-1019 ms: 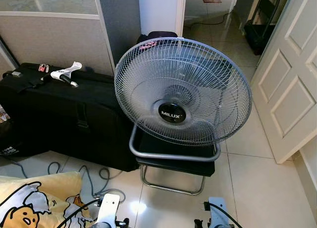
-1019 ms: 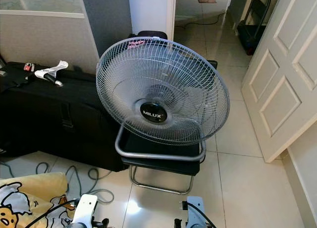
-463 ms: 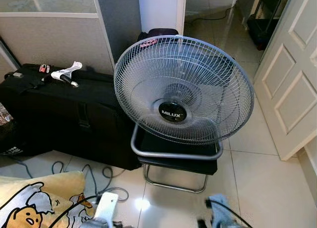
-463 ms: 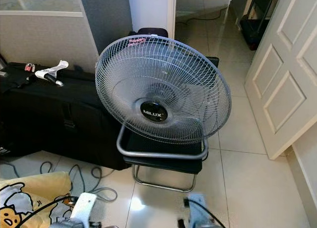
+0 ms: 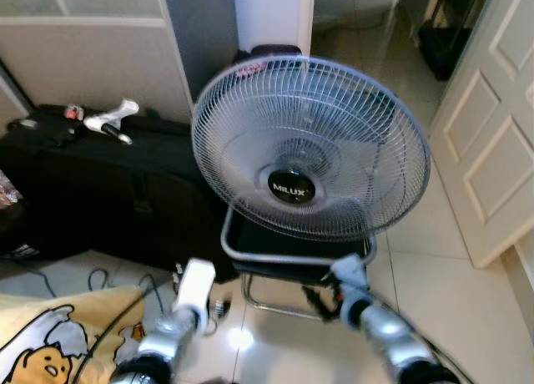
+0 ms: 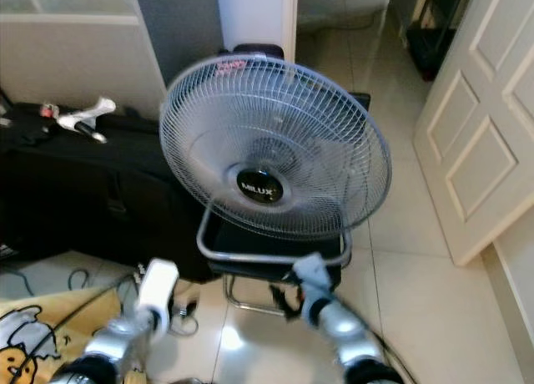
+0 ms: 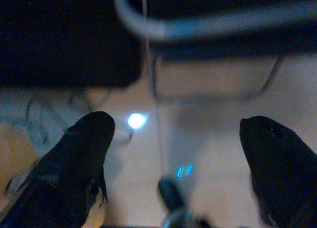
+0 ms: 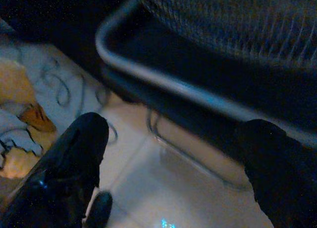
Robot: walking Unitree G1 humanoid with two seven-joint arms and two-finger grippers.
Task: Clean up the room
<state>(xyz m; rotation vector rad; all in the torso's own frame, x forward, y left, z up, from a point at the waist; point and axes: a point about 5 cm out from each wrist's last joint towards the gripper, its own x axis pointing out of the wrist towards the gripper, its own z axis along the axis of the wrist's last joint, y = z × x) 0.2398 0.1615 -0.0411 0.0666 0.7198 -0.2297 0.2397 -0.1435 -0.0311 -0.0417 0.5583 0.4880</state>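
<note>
While wide apart — both tools (image 7: 173,153) (image 8: 173,158) just below the fan (image 5: 310,146)

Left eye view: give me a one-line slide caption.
Both grippers, left gripper and right gripper, open and raised toward the grey floor fan beside a black case.

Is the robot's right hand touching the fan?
Apart. The right wrist view shows the black seat and metal rail between the open right hand and the fan.

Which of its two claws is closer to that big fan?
The right gripper, just under the fan by its metal stand. The left gripper hangs farther left, over the floor cables.
</note>
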